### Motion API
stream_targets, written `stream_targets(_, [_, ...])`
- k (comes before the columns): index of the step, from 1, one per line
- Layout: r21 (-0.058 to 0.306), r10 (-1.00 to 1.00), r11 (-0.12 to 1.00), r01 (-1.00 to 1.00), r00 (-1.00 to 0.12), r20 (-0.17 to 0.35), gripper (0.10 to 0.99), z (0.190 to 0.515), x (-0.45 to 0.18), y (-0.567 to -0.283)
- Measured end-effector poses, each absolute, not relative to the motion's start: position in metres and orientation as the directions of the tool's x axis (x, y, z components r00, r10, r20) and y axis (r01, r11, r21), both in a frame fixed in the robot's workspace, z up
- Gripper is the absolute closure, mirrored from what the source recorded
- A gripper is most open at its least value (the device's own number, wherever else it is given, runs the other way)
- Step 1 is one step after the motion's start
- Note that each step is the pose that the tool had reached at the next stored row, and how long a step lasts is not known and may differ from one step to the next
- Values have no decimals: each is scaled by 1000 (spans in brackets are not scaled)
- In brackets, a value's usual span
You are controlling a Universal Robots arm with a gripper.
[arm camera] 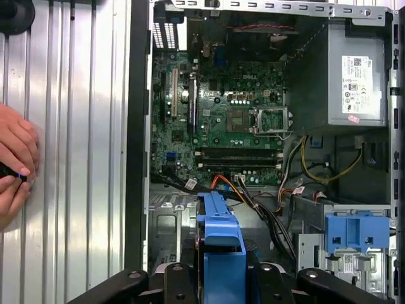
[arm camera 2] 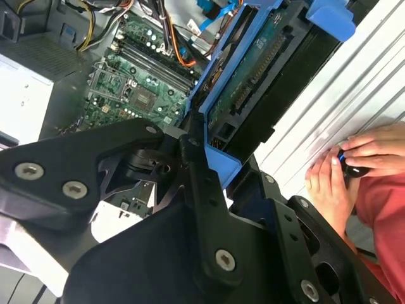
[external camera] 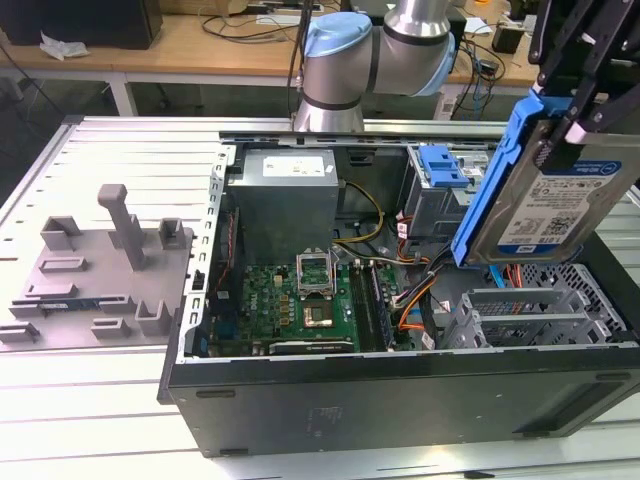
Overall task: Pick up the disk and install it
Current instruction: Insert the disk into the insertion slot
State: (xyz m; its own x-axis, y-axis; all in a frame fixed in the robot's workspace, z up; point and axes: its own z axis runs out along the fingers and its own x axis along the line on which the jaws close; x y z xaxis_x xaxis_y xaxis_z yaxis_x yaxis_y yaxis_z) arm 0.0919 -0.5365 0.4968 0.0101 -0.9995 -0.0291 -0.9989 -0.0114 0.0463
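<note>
In the upper right of the exterior view the tool is clenched on the disk. It grips the disk near its top edge, so the disk hangs tilted in the air with its labelled silver face toward the camera and its bright blue carrier along the edge nearer the exterior view's left. The disk is above the right-hand end of the open computer case, over the perforated metal drive cage and not seated in it. In the second wrist view the disk shows its green circuit-board underside inside the blue frame, with the tool's black links closed around the frame's near end. In the first wrist view the disk shows edge-on as a blue bar between those links. The case lies on its side on a slatted metal counter. Inside it are a green motherboard, a grey power supply behind that, and a bundle of coloured cables between the motherboard and the cage. A small blue clip sits in the bay at the back of the case, just beside the disk's carrier in the picture. A grey fixture stands on the counter at the exterior view's left, right next to the case. The robot arm rises at the top centre. In both wrist views a person's hands are over the counter beside the case, holding a small dark object.
</note>
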Motion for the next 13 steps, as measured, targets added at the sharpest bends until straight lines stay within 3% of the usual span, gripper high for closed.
stream_targets(13, [46, -1000, -11, -999, 10, -23, 718, 490, 116, -539])
